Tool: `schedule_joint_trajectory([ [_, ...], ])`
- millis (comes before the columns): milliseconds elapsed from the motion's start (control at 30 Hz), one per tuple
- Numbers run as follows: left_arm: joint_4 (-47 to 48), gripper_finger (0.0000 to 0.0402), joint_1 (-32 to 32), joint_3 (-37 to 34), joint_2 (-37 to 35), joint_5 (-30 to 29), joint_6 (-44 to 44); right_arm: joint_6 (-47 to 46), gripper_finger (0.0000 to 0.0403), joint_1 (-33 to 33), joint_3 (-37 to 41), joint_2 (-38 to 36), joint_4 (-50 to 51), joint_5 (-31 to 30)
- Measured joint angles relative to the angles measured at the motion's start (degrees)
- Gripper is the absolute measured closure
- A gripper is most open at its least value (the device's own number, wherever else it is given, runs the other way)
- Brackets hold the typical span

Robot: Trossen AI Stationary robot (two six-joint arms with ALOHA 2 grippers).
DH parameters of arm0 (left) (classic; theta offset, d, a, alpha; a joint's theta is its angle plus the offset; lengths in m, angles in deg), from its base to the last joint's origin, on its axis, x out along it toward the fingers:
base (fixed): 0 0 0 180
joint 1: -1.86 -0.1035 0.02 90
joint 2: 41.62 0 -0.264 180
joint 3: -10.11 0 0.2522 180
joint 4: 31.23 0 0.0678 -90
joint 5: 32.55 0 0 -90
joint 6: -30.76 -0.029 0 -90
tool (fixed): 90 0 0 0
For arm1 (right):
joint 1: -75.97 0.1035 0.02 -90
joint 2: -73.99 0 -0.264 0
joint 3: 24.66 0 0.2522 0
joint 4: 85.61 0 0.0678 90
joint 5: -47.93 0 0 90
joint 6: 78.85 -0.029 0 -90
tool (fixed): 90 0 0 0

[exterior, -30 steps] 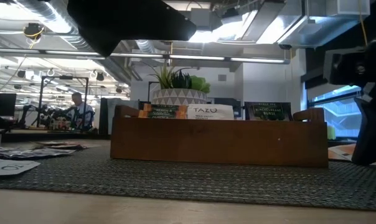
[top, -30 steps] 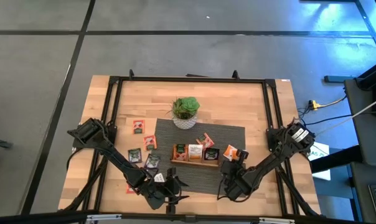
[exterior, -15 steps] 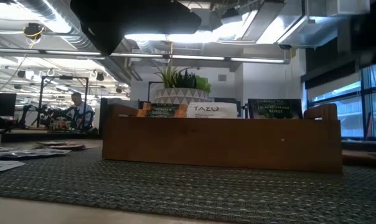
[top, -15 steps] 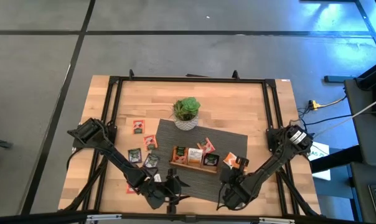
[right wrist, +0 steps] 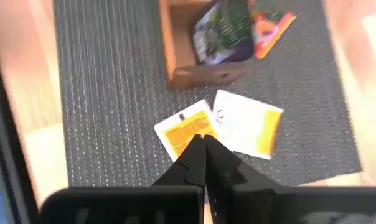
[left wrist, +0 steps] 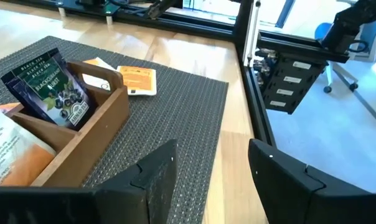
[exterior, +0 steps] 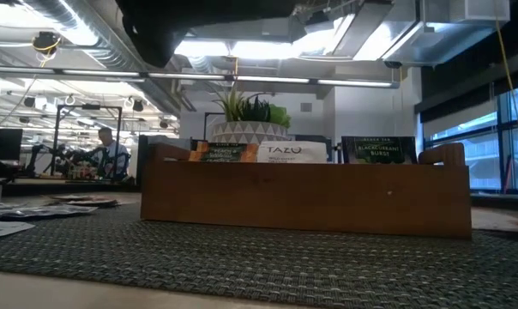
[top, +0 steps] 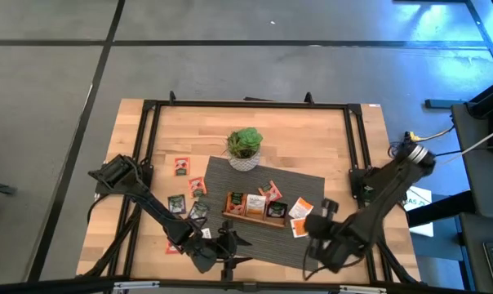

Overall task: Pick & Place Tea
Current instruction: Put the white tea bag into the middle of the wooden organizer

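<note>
- My right gripper (right wrist: 205,149) hangs clenched and empty over two white-and-orange sachets (right wrist: 238,127) on the mat (top: 255,245), just off the wooden tray (top: 255,206) at 4 o'clock.
- Left gripper (left wrist: 210,165) is part open over bare mat at the tray's 7 o'clock, plenty of room there.
- More sachets (top: 186,186) lie toward 9 o'clock; the low view shows sachets standing behind the tray's wall.

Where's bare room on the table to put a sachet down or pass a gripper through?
Free: the bare wood behind the plant, and the right strip between the mat and the frame. Crowded: loose sachets left of the tray, two sachets off its right end, and the front edge, where the left gripper and right gripper sit.
</note>
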Motion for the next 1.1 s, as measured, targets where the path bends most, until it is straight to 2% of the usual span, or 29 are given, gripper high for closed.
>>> schedule_joint_trajectory([
  [100,0.0,0.0212,-0.3,0.0,0.0,0.0,0.1,-3.4,0.0401,1.4,3.2,-4.5,-0.7,-3.9],
  [200,0.0,0.0210,-0.7,0.0,0.0,0.3,1.4,-6.1,0.0398,2.0,8.0,-7.0,-2.6,-4.8],
  [300,0.1,0.0211,-1.0,0.0,0.0,0.3,2.0,-5.1,0.0390,2.9,14.1,-7.5,-10.4,-3.4],
  [400,0.1,0.0212,-1.4,0.0,0.0,0.3,2.0,-2.7,0.0376,3.0,21.1,-7.4,-22.9,-0.8],
  [500,0.1,0.0211,-1.4,0.0,0.0,0.1,2.0,-2.5,0.0345,2.6,27.1,-7.4,-33.0,1.0],
  [633,0.1,0.0211,-1.4,0.0,0.0,0.0,2.0,-2.3,0.0274,1.3,31.8,-7.4,-38.3,3.5],
  [733,0.1,0.0212,-1.4,0.0,0.0,0.0,2.0,4.0,0.0212,1.1,33.4,-7.5,-42.2,3.2],
  [867,0.2,0.0210,-1.5,0.0,0.0,-0.1,2.0,14.9,0.0146,1.2,34.1,-7.4,-48.6,-0.4],
  [967,0.2,0.0211,-1.8,0.0,0.0,-0.1,2.0,22.6,0.0122,1.1,33.9,-6.2,-52.2,-4.8],
  [1100,0.3,0.0212,-2.3,0.0,0.0,-0.2,2.0,28.8,0.0117,1.1,32.5,-2.3,-53.6,-7.7],
])
